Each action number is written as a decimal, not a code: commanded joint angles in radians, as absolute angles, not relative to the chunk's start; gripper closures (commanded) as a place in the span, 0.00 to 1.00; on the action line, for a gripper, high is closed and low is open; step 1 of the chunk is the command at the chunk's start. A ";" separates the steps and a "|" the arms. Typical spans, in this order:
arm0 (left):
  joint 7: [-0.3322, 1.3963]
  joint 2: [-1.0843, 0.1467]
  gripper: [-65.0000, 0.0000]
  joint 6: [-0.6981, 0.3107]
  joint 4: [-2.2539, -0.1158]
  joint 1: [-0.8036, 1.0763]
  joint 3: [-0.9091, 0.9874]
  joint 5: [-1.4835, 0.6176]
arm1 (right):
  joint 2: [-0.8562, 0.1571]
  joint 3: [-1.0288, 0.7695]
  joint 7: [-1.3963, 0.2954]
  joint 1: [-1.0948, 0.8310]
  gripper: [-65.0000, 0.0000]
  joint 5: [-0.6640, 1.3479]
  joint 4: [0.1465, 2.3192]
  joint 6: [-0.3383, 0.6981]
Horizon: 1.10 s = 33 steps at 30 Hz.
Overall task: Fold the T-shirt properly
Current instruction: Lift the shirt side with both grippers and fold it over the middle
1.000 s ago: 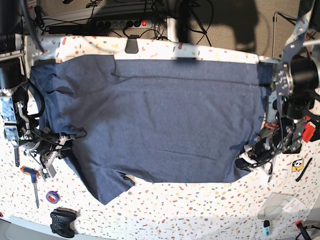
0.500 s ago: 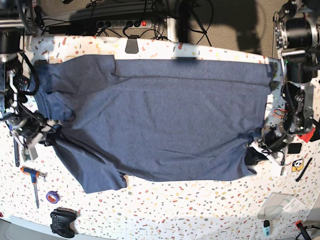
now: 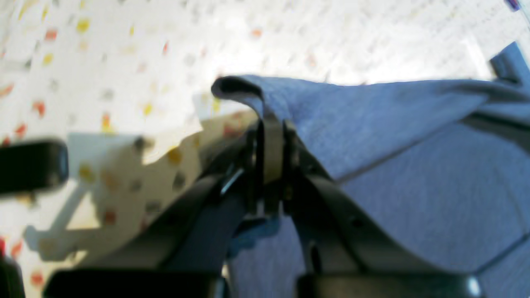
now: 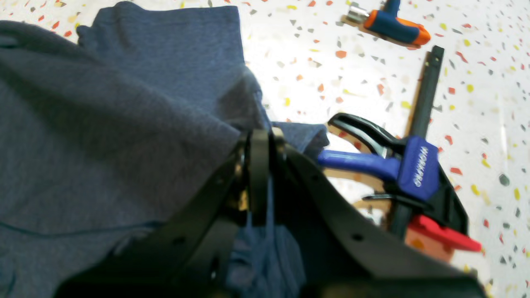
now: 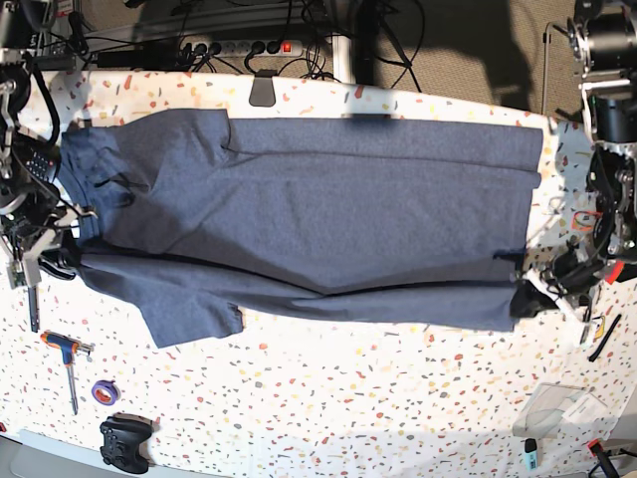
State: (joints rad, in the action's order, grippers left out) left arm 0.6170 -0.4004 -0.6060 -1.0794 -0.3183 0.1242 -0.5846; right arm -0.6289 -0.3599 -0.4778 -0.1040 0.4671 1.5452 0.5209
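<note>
Though cluttered, speckled terrazzo table (image 5: 398,398) under T-shirt (image 5: 328,229).

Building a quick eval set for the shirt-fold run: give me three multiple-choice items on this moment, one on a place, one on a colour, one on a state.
1. In the base view, where does the game controller lie?
A. near corner, below the purple tape roll
B. on the T-shirt
C. beside the power strip

2. What colour is the grip of the clamp in the right wrist view?
A. green
B. blue
C. yellow

3. What is the right gripper doing?
A. open above the table
B. shut on nothing
C. shut on the T-shirt

Answers: 1 A, it sits on the table's near corner; 2 B, blue grip with a red trigger; 3 C, cloth is pinched between its closed jaws.
</note>
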 commanded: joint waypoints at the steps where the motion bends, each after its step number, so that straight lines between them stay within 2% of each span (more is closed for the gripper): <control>1: 0.606 -0.432 1.00 -0.610 -1.098 -0.332 0.130 -0.625 | -0.651 -0.390 -0.455 -0.100 1.00 0.473 1.566 0.516; 8: 0.653 -0.487 1.00 -0.610 -1.115 -0.271 0.130 -0.713 | -0.596 -0.496 -0.492 -0.146 1.00 0.476 1.578 0.518; 15: 0.673 -0.518 1.00 -0.611 -1.180 -0.188 0.130 -0.723 | -0.546 -0.497 -0.483 -0.194 1.00 0.471 1.586 0.522; 25: 0.707 -0.524 1.00 -0.622 -1.183 -0.136 0.130 -0.714 | -0.540 -0.497 -0.525 -0.199 1.00 0.456 1.586 0.521; 26: 0.716 -0.525 1.00 -0.622 -1.183 -0.136 0.130 -0.711 | -0.540 -0.497 -0.541 -0.199 0.93 0.456 1.586 0.521; 27: 0.723 -0.525 0.95 -0.622 -1.183 -0.136 0.130 -0.707 | -0.540 -0.497 -0.556 -0.199 0.82 0.456 1.586 0.521; 29: 0.727 -0.531 0.70 -0.622 -1.183 -0.136 0.130 -0.708 | -0.540 -0.497 -0.560 -0.199 0.63 0.456 1.586 0.521; 30: 0.726 -0.535 0.59 -0.621 -1.183 -0.136 0.130 -0.708 | -0.540 -0.497 -0.559 -0.196 0.56 0.456 1.586 0.520; 31: 0.726 -0.540 0.52 -0.622 -1.184 -0.136 0.130 -0.708 | -0.541 -0.497 -0.558 -0.191 0.53 0.457 1.586 0.520; 33: 0.725 -0.551 0.47 -0.621 -1.186 -0.136 0.130 -0.708 | -0.540 -0.497 -0.558 -0.165 0.53 0.458 1.586 0.519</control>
State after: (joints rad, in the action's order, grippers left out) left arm 0.7410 -0.5293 -0.6136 -1.1660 -0.1169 0.1234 -0.6933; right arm -0.5179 -0.4873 -0.5850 -0.1806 0.4484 1.5661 0.5213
